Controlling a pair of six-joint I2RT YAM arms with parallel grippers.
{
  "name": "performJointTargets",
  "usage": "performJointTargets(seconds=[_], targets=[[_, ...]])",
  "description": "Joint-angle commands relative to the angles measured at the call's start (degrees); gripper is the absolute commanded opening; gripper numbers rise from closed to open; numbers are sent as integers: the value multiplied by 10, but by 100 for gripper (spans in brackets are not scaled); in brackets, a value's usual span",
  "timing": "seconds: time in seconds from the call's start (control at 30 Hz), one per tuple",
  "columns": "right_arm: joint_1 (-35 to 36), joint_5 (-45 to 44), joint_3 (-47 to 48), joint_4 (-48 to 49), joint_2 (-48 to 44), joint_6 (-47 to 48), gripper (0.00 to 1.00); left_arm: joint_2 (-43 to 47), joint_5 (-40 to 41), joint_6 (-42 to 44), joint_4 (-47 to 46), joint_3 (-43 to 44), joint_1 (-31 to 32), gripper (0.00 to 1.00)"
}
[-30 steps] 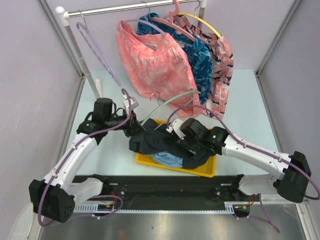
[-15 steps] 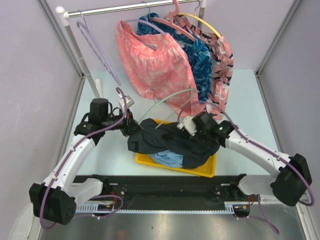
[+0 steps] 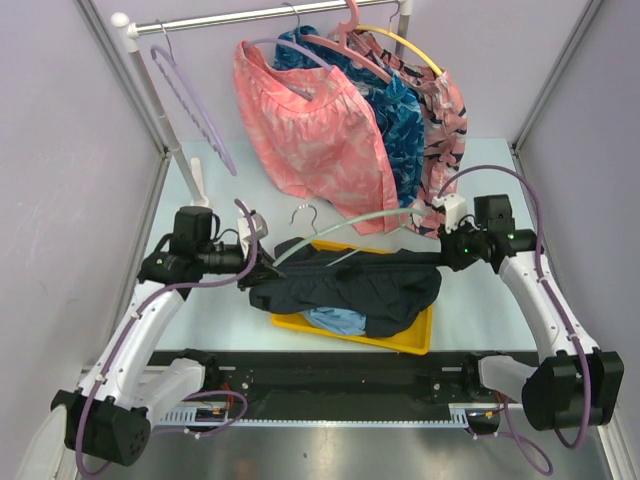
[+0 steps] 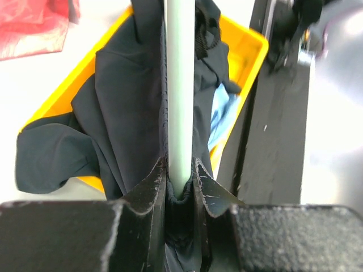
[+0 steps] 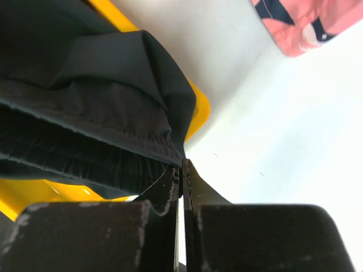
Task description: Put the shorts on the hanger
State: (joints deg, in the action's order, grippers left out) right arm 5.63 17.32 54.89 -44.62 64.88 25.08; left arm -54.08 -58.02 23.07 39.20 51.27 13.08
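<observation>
- Shorts (image 3: 350,285) are the dark cloth pulled out sideways between the two arms, one waistband end in each gripper.
- The left gripper (image 4: 180,170) has its fingers pressed in on the pale green bar of the hanger (image 4: 180,85), with dark fabric bunched between them just under the bar.
- In the left wrist view the bar runs straight away from those fingers, with the black cloth of the shorts lying on both sides of it.
- The right gripper (image 5: 181,170) is pinched tight on the gathered waistband edge of the shorts; no gap shows between its fingertips.
- From above, the waistband forms a nearly level line between the grippers, and the rest of the shorts sags down onto the yellow tray (image 3: 410,340).
- The hanger's green arc rises above the waistband, with its metal hook pointing up near the left end.
- A light blue garment (image 3: 335,318) lies in the tray, partly under the shorts.
- The tray sits on the pale table (image 3: 490,300), between the two arms.
- Further back, pink patterned garments (image 3: 300,120) hang from a rail (image 3: 250,15), and a lavender hanger (image 3: 190,100) hangs to their left.
</observation>
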Motion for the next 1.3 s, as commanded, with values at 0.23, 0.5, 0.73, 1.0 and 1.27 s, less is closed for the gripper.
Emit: performJointTargets(seconds=[0.23,0.5,0.73,1.0,1.27], targets=[[-66,-58,38,40,21,10,0,-64,39,356,282,124,9,0],[-58,-53,72,11,-5,44,0,-98,152,264,226,137,77,0],[-58,-67,72,-27,-23,72,0,-100,127,207,187,123,77,0],[-18,-69,101,-27,-39,99,0,-151,188,257,252,160,100,0],[101,-105,122,-36,-55,101,0,-157,224,213,236,186,159,0]])
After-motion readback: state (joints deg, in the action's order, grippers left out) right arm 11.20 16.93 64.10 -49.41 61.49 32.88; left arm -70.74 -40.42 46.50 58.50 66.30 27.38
